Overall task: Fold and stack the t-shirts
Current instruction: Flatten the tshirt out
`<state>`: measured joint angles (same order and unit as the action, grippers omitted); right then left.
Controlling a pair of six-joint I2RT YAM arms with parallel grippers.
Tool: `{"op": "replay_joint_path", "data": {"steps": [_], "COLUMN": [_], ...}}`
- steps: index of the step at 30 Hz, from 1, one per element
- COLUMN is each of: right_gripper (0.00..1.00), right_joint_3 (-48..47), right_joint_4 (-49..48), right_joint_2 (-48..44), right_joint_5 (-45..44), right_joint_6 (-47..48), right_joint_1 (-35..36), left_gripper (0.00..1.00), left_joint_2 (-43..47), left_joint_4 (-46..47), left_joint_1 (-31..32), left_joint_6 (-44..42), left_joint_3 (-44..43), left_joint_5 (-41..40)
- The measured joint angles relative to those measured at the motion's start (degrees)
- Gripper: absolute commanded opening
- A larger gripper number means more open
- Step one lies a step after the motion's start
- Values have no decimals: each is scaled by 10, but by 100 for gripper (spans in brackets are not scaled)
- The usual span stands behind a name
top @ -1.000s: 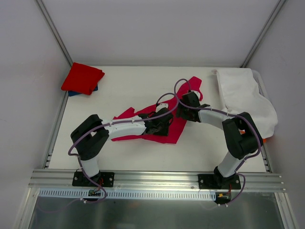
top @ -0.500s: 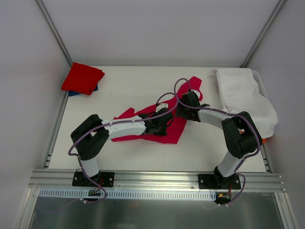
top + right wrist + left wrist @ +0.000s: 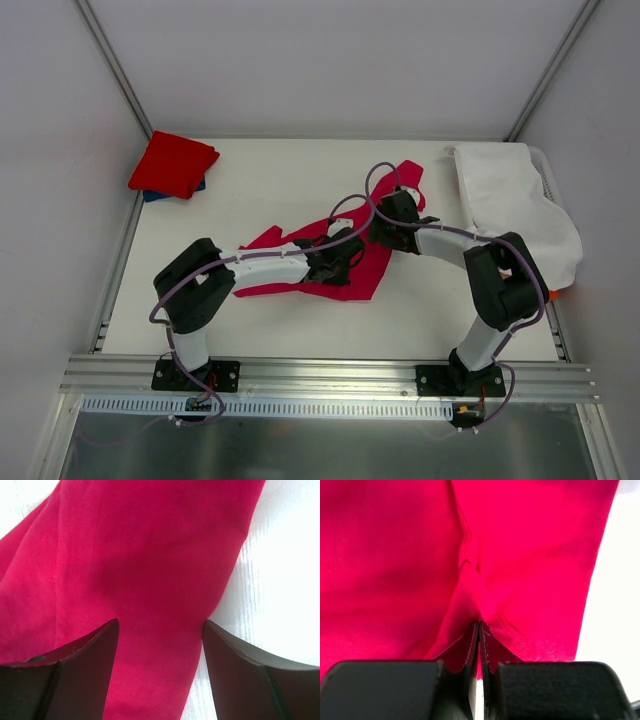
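T-shirts lie in two places on the white table (image 3: 290,185). At the far left corner a folded red t-shirt (image 3: 175,163) sits on top of a blue t-shirt (image 3: 152,196), only an edge of the blue showing beneath it. Toward the middle, the left gripper (image 3: 479,626) is down on the crumpled crimson-pink t-shirt (image 3: 362,278), its fingers (image 3: 470,645) pressed together and pinching a raised fold of the cloth near a stitched hem. That shirt sprawls unfolded from the table's centre up toward the far right. Just beside it, the right gripper (image 3: 161,630) hangs over the same shirt with its jaws spread wide, nothing between them. A white cloth (image 3: 510,200) lies bunched along the right edge.
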<state>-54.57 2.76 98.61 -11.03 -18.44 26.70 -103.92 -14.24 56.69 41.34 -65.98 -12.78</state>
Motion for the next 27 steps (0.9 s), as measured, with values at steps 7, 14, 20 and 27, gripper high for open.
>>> {"op": "replay_joint_path", "data": {"steps": [7, 14, 20, 27], "right_gripper": [70, 70, 70, 70], "right_joint_3": [-4, -4, -4, -5], "right_joint_4": [-1, -4, -5, -4], "right_joint_2": [3, 4, 4, 4], "right_joint_5": [0, 1, 7, 13], "right_joint_6": [0, 0, 0, -1], "right_joint_1": [0, 0, 0, 0], "left_gripper": [0, 0, 0, 0], "left_joint_2": [26, 202, 342, 430], "left_joint_4": [-18, -73, -127, -206], "left_joint_1": [0, 0, 0, 0], "left_joint_6": [-15, -71, -122, -172], "left_joint_3": [2, -1, -38, -75], "left_joint_5": [-14, -28, -27, -8]}}
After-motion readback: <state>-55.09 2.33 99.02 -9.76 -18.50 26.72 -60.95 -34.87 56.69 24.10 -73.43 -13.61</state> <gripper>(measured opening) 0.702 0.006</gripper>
